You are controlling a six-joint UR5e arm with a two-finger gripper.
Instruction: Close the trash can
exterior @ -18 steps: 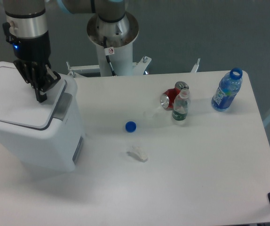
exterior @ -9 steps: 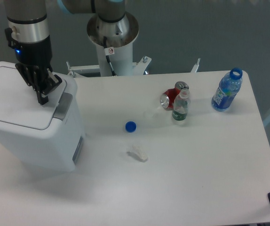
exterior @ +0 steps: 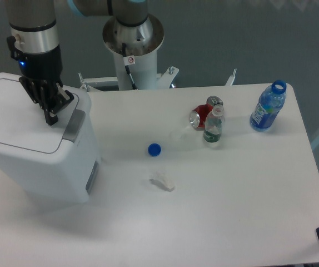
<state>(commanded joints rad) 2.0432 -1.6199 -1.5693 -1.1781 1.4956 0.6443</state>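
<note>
My gripper (exterior: 50, 114): pointing down over the right part of the trash can lid, tips at or just above the lid surface — contact can't be confirmed from this angle.
Jaws: fingers look pressed close together with nothing between them, but they overlap in this view, so I cannot tell for certain.
Trash can (exterior: 37, 161): big white boxy bin at the left end of the table, front face turned toward the table centre.
Lid (exterior: 15, 119): flat on the bin body, no gap visible along the rim — reads as down.
Latch (exterior: 74, 124): grey rectangle on the front rim, just right of my fingertips.
Table (exterior: 232, 211): white top, carrying everything else.
Blue bottle cap (exterior: 154, 149): lying loose on the table, right of the bin, well apart from it.
Crumpled white scrap (exterior: 163, 181): just below the cap, nearer the camera.
Red can (exterior: 199, 115): on its side near the table centre, touching or just beside the small bottle.
Small clear bottle (exterior: 213, 126): upright, white cap on.
Blue bottle (exterior: 268, 107): upright at the far right edge, blue cap on.
Robot base (exterior: 133, 44): white column behind the table's far edge.
</note>
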